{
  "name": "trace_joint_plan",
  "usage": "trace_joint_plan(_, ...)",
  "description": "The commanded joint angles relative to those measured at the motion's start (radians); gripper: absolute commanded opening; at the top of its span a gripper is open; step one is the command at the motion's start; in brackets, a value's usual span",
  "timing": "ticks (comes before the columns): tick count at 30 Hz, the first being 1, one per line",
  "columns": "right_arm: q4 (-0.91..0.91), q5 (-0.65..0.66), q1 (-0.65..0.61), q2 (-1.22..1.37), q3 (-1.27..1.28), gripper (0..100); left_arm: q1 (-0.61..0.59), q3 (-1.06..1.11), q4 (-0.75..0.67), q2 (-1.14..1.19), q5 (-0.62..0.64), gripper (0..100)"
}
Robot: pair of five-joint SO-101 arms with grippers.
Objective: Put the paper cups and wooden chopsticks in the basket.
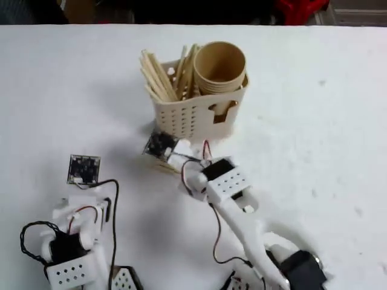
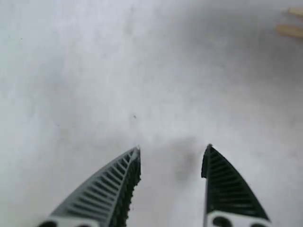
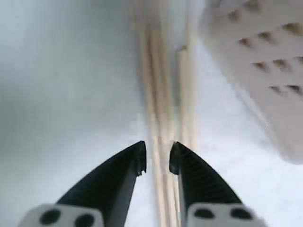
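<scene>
Right gripper (image 3: 157, 158): low at the foot of the basket (image 1: 193, 115), on the basket's front side, nearest the arms. Its 2 dark tips are drawn close together and pinch the loose chopsticks (image 3: 158, 94) between them.
Left gripper (image 2: 173, 150): well apart from the basket, out beyond its front-left corner. Its 2 tips are spread wide, with bare table (image 2: 94, 71) in the gap.
Loose chopsticks: a small bundle lying flat on the table, just beside the basket's front wall. They run along that wall and pass between the right gripper's tips. I cannot tell whether they touch the basket. In the left wrist view, 2 pale stick ends (image 2: 289, 30) show at the edge, on the basket's side of the left gripper.
Standing chopsticks (image 1: 160, 75): many sticks inside the basket, in its left part, leaning and fanning out above the rim.
Paper cups (image 1: 219, 63): a nested brown stack inside the basket, in its right part, mouth up, the top cup rising above the rim.
Basket: cream, with rows of holes and a cut-out handle in the front wall; it stands upright on the white table.
</scene>
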Motion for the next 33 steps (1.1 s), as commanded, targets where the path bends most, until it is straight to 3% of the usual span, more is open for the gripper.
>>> trace_joint_plan(1,0.012,-0.018,0.002,-0.039,-0.049,10.2,-0.005,-0.003,0.002,-0.004,-0.003,22)
trace_joint_plan(14,-0.012,-0.018,-0.033,0.394,-0.253,10.2,-0.005,-0.003,0.002,-0.004,-0.003,22)
trace_joint_plan(21,0.054,-0.02,-0.045,0.414,-0.252,9.4,-0.005,-0.003,0.003,-0.004,-0.003,22)
trace_joint_plan(25,0.076,-0.028,-0.091,0.414,-0.25,1.3,-0.005,-0.003,0.003,-0.004,-0.003,22)
trace_joint_plan(33,0.116,-0.089,-0.125,0.395,-0.27,1.6,-0.005,-0.003,0.003,-0.004,-0.003,22)
